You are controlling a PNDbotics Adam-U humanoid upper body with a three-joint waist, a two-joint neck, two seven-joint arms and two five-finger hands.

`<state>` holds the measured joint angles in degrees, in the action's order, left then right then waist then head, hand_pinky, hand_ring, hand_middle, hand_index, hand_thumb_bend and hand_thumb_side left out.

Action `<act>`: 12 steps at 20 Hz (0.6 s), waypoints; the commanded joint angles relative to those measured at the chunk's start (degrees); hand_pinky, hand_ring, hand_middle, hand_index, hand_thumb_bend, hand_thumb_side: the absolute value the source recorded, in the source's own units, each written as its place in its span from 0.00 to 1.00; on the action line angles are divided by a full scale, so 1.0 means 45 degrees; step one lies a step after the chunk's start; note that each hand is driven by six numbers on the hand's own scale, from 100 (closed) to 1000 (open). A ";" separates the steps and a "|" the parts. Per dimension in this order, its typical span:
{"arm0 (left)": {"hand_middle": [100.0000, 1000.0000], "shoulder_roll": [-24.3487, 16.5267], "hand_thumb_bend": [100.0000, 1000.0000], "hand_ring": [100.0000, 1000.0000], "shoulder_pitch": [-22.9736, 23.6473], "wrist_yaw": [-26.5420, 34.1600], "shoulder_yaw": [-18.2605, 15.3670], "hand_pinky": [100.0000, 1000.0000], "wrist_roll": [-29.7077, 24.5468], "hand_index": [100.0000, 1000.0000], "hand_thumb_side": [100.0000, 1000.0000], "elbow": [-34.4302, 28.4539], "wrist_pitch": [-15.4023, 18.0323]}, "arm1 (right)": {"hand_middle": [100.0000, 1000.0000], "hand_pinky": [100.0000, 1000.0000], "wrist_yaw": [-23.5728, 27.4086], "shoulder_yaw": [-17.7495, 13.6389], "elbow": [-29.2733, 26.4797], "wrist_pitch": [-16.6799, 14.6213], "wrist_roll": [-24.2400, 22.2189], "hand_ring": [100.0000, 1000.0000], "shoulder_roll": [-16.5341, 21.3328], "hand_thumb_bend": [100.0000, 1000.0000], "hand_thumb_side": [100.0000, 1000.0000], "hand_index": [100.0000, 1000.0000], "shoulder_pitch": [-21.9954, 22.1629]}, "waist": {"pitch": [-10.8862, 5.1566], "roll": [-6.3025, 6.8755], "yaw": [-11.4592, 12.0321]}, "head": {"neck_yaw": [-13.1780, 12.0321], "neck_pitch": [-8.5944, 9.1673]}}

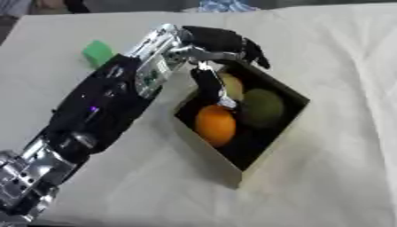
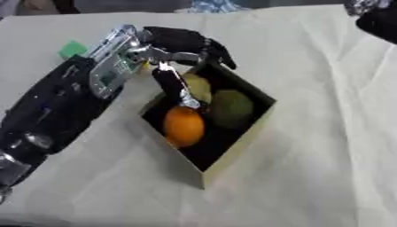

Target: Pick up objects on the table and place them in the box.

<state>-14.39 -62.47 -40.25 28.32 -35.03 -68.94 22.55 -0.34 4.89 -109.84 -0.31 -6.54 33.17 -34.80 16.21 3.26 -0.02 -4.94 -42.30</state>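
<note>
The box [image 1: 273, 146], an open square carton with tan walls and a dark inside, sits turned like a diamond on the pale cloth-covered table [image 1: 341, 62], and everything else is told from it. Inside the box lie three fruits: an orange [image 1: 215, 125] near its left wall, a dull green round fruit [image 1: 263, 107] just right of the orange, and a yellowish fruit [image 1: 231, 85] toward the far corner, partly hidden behind the thumb. The left hand [image 1: 221, 42] reaches in from the lower left on a black and silver arm and hangs over the far corner of the box; its dark fingers [image 1: 254, 54] curl downward over the far rim, while the thumb [image 1: 208, 84] points down into the box, its tip close to the top of the orange. Nothing shows clamped between thumb and fingers, though whether the thumb touches the orange or the yellowish fruit cannot be told. Well to the left of the box, beyond the arm, a small green block [image 1: 98, 52] rests on the cloth. Far to the upper right of the box, at the corner of the right eye view, a dark and silver piece of the right hand [image 2: 378, 17] shows; its fingers cannot be made out.
</note>
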 commanded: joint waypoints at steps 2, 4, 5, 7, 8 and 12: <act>0.80 -0.0345 0.34 0.81 -0.0138 0.0250 -0.0422 0.85 0.0168 0.92 0.41 -0.0700 -0.0154 | 0.65 0.91 0.0071 -0.0194 -0.0236 0.0043 0.0025 0.90 0.0117 0.00 0.36 0.74 -0.0141 | -0.0329 -0.0092 0.0022 | -0.0052 0.0061; 0.79 -0.0521 0.26 0.80 -0.0061 0.0554 -0.0615 0.84 0.0172 0.90 0.38 -0.1121 -0.0332 | 0.65 0.91 0.0074 -0.0206 -0.0248 0.0046 0.0039 0.90 0.0095 0.00 0.36 0.74 -0.0128 | -0.0344 -0.0097 0.0037 | -0.0047 0.0082; 0.78 -0.0696 0.23 0.79 -0.0030 0.0727 -0.0755 0.83 0.0188 0.89 0.36 -0.1430 -0.0450 | 0.65 0.91 0.0073 -0.0210 -0.0257 0.0045 0.0045 0.90 0.0090 0.00 0.36 0.74 -0.0127 | -0.0348 -0.0100 0.0044 | -0.0046 0.0088; 0.76 -0.1298 0.20 0.77 0.0012 0.1058 -0.1154 0.82 0.0331 0.87 0.32 -0.2089 -0.0813 | 0.65 0.91 0.0059 -0.0226 -0.0280 0.0039 0.0063 0.90 0.0103 0.00 0.36 0.74 -0.0125 | -0.0350 -0.0098 0.0065 | -0.0021 0.0088; 0.75 -0.1705 0.22 0.77 0.0028 0.1189 -0.1383 0.82 0.0438 0.86 0.30 -0.2366 -0.1058 | 0.65 0.91 0.0047 -0.0237 -0.0290 0.0037 0.0075 0.90 0.0122 0.00 0.35 0.74 -0.0118 | -0.0348 -0.0092 0.0074 | 0.0005 0.0085; 0.75 -0.3797 0.29 0.78 -0.0041 0.0940 -0.2301 0.81 0.0873 0.86 0.30 -0.1825 -0.1931 | 0.65 0.91 0.0005 -0.0298 -0.0334 0.0021 0.0152 0.90 0.0239 0.00 0.35 0.74 -0.0060 | -0.0336 -0.0031 0.0116 | 0.0164 0.0058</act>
<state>-27.53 -61.51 -35.78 19.85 -31.66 -77.15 15.01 -0.33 4.27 -110.00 -0.20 -6.21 32.98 -34.47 16.08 3.31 0.43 -4.41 -42.29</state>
